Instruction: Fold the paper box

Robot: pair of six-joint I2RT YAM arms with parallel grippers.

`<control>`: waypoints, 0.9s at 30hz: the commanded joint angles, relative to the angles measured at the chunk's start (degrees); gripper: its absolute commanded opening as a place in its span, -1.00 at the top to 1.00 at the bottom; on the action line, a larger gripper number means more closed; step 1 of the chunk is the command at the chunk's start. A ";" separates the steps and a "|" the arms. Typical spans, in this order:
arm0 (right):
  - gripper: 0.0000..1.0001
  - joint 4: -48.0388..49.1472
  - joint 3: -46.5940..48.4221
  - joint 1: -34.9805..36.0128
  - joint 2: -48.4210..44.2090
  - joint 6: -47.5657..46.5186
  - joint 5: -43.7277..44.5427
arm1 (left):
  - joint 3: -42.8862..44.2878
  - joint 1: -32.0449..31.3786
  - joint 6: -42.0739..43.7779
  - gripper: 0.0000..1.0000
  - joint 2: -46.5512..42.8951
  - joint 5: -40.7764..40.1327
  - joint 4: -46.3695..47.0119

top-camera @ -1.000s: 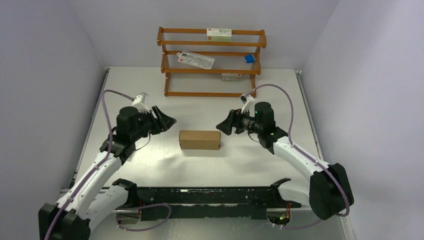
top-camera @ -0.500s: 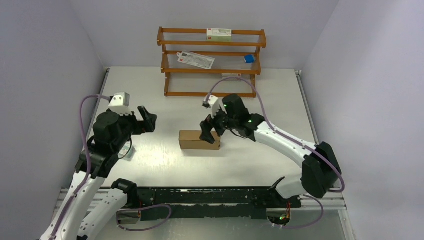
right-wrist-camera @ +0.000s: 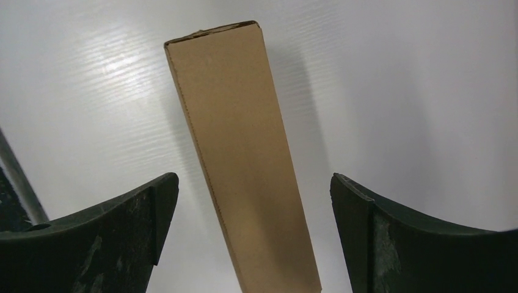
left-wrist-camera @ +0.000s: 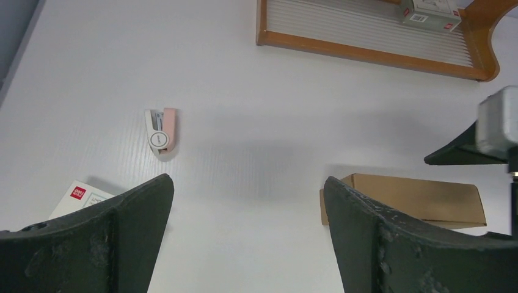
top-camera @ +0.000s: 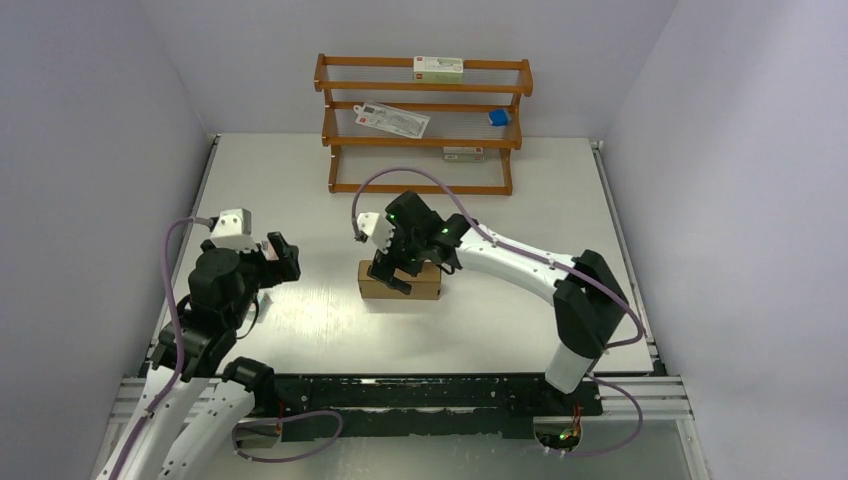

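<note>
Right gripper is hovering spread wide over the paper box, gripping nothing

The box is lying closed mid-table, running lengthwise between the right fingers. The left gripper is hanging just as wide and empty, off to the box's left. Trouble I'm watching for: one finger landing first and skidding the light box across the glossy top, or a hard squeeze buckling its thin walls. Nothing is blocking the approach. The wooden rack is sitting well back at the far side, while a small pink-and-white gadget and a white printed carton are lying out left
</note>
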 commanded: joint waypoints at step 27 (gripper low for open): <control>-0.04 3.17 -1.35 13.64 2.37 -12.13 36.91 | 0.18 -1.52 0.78 -0.95 -1.54 -2.57 -0.72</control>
